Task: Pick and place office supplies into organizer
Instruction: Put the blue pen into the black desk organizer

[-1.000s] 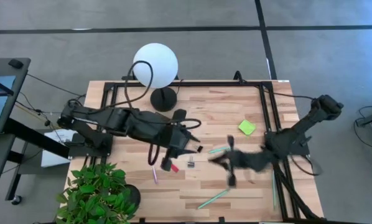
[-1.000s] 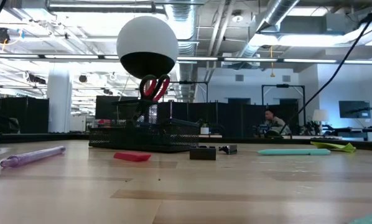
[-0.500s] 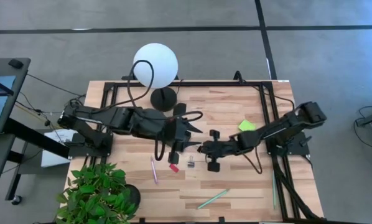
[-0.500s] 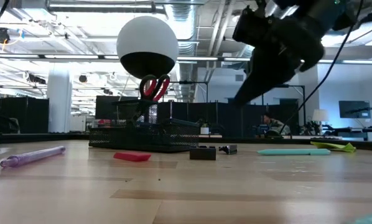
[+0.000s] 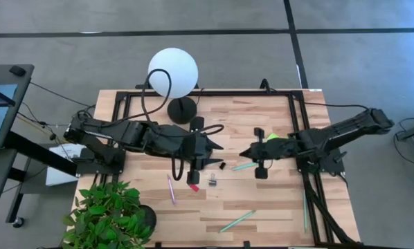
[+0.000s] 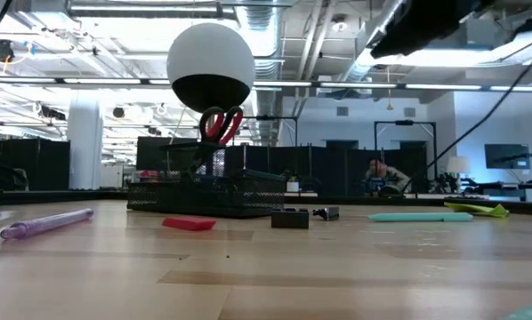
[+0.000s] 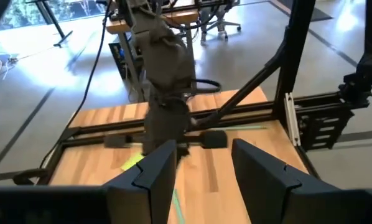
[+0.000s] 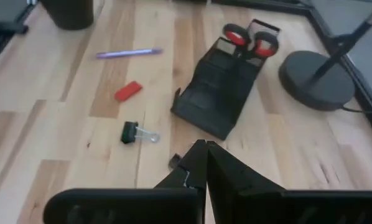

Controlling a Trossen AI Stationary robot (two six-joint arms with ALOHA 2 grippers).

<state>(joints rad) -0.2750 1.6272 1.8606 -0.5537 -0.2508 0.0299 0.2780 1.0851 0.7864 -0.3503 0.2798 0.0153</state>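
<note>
The black organizer [image 8: 220, 93] stands on the table beside the lamp base, with red-handled scissors [image 8: 251, 38] upright in its far end; they also show in the low view [image 6: 221, 124]. In the high view my left arm covers the organizer. My left gripper [image 7: 201, 171] hovers above it, open and empty. My right gripper [image 8: 204, 148] is shut and empty, held high to the organizer's right [image 5: 244, 153]. On the table lie a purple pen [image 8: 129, 53], a red block [image 8: 128, 91], a black clip [image 8: 131, 132], a light-green pen [image 5: 245, 166] and a lime sticky-note pad [image 6: 475, 209].
The lamp's round black base [image 8: 316, 78] and white globe [image 5: 172, 69] stand at the far side. A potted plant [image 5: 110, 214] fills the near left corner. A second light-green pen [image 5: 236, 221] lies near the near edge, and a tiny black clip [image 8: 175, 160] lies below my right gripper.
My right arm swung in from the near right toward the clips beside the organizer, then drew back toward the table's right and rose, leaving the low view except for its top corner. Nothing on the table has moved.
</note>
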